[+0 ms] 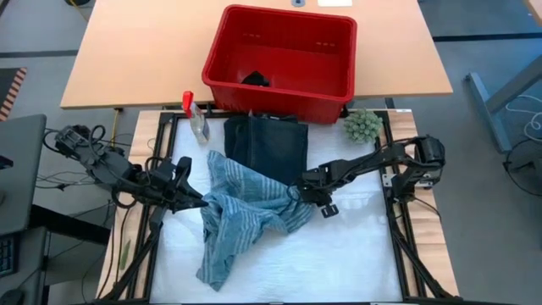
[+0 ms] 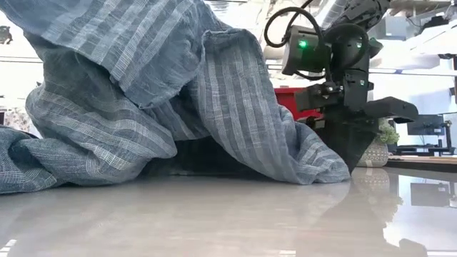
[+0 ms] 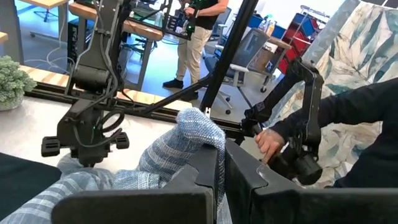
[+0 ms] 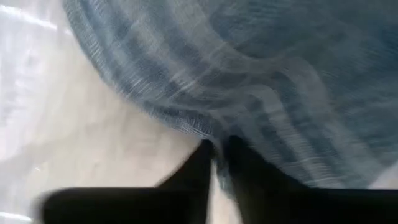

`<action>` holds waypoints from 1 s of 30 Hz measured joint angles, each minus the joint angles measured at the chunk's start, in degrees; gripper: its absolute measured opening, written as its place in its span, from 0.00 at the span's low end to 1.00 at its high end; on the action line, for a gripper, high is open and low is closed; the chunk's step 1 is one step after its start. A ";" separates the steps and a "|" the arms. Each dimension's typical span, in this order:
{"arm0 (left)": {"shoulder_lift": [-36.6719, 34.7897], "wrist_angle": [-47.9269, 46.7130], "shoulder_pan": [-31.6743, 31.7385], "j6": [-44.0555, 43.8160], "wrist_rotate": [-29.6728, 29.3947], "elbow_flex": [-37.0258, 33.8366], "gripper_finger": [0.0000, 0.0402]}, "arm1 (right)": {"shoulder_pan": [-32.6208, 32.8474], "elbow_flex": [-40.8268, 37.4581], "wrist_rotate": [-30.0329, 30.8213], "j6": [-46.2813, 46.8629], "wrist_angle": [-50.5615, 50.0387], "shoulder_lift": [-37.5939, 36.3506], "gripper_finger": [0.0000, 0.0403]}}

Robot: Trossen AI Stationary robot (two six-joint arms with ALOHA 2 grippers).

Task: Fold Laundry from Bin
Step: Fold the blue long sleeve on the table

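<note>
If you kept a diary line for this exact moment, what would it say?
left gripper: shut on cloth | right gripper: closing on cloth edge | dark garment: folded by bin

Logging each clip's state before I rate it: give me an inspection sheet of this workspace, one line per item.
Surface: white work surface, bare toward the near edge.
Job's things: grey-blue striped garment crumpled mid-surface; dark folded garment behind it; red bin on the wooden table, one dark item left inside.
Clutter: spray bottle and potted green plant near the bin.
Grippers: left tool shut on the striped garment's left edge; right tool closing on its right edge.
Cables: loose bundle beside the left arm.
Surroundings: people beyond the table; a hand close to the frame.
</note>
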 joint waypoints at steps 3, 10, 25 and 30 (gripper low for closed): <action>0.00 0.06 -0.04 0.25 0.03 0.00 0.00 | -0.04 -0.10 0.38 2.34 -2.35 -3.11 0.05; -0.72 12.49 -0.04 5.21 1.49 -0.07 0.00 | 0.26 10.84 0.56 9.76 -26.69 -19.19 0.04; 0.94 35.47 0.73 26.14 -6.62 11.29 0.00 | -1.57 38.60 8.94 35.99 -18.43 -55.85 0.04; 1.34 32.65 2.72 34.66 -16.82 17.47 0.00 | -1.61 38.47 25.84 28.63 -6.78 -56.85 0.04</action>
